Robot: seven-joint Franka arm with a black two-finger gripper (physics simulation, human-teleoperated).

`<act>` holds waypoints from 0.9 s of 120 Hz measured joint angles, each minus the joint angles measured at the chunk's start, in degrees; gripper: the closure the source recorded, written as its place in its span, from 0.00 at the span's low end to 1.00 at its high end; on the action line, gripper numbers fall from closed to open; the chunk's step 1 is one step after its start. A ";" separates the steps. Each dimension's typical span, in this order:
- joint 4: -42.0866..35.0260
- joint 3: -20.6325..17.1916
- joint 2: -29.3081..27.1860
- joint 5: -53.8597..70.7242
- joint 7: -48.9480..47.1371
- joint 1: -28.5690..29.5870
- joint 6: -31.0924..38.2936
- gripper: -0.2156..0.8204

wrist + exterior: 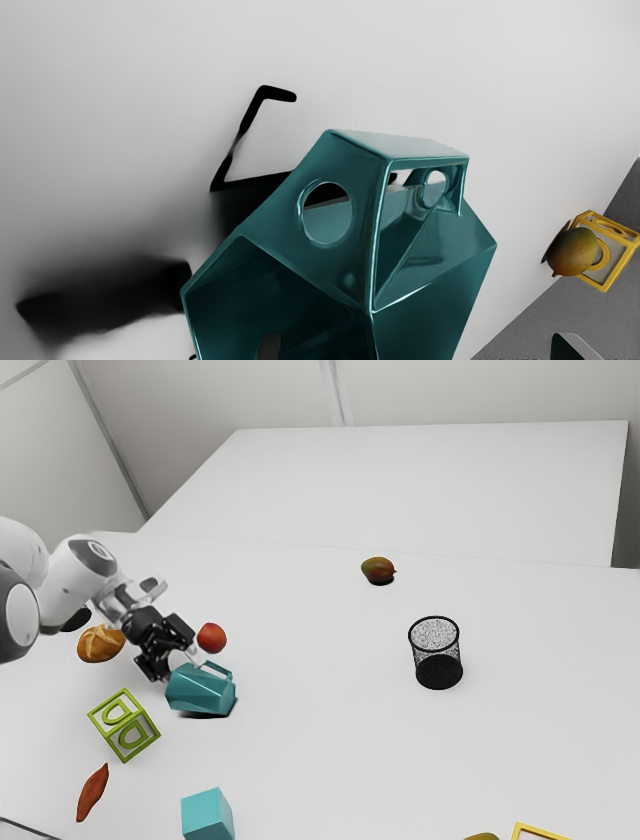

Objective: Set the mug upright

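Note:
Beside the teal mug, the black gripper (176,657) is low over the table at the exterior view's left. The mug (198,691) lies tipped on its side, its handle raised toward the exterior view's upper right. In the wrist view the mug (425,280) is close to the hand, with its dark mouth partly visible. The gripper (422,347) is open there, its fingertips wide apart: one overlaps the mug's mouth, the other stands clear beyond the mug's body. Contact with the mug cannot be told. The mug's lower part is cut off there.
Close around the mug are a red round fruit (211,637), a bread roll (101,644), a green letter block (124,725) and a teal cube (207,816). A red-brown pod (92,792) lies near the green block. Farther off stand a mesh cup (436,653) and a mango (377,569).

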 joint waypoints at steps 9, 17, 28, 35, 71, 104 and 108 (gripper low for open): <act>-0.58 -0.06 -0.26 -0.75 0.62 -0.06 0.26 0.28; -0.73 -0.14 -0.50 -1.14 1.07 -0.07 0.44 0.36; -0.83 -0.41 -1.09 -1.43 1.46 -0.08 0.60 0.48; -0.80 -0.54 -1.49 -1.52 1.58 -0.08 0.66 0.54; -0.73 -2.27 -3.68 -1.67 1.06 -0.08 0.71 0.74; -0.60 -4.35 -3.93 -1.68 -0.66 -0.09 0.76 0.89; -0.60 -4.41 -3.96 -1.68 -0.86 -0.08 0.72 0.90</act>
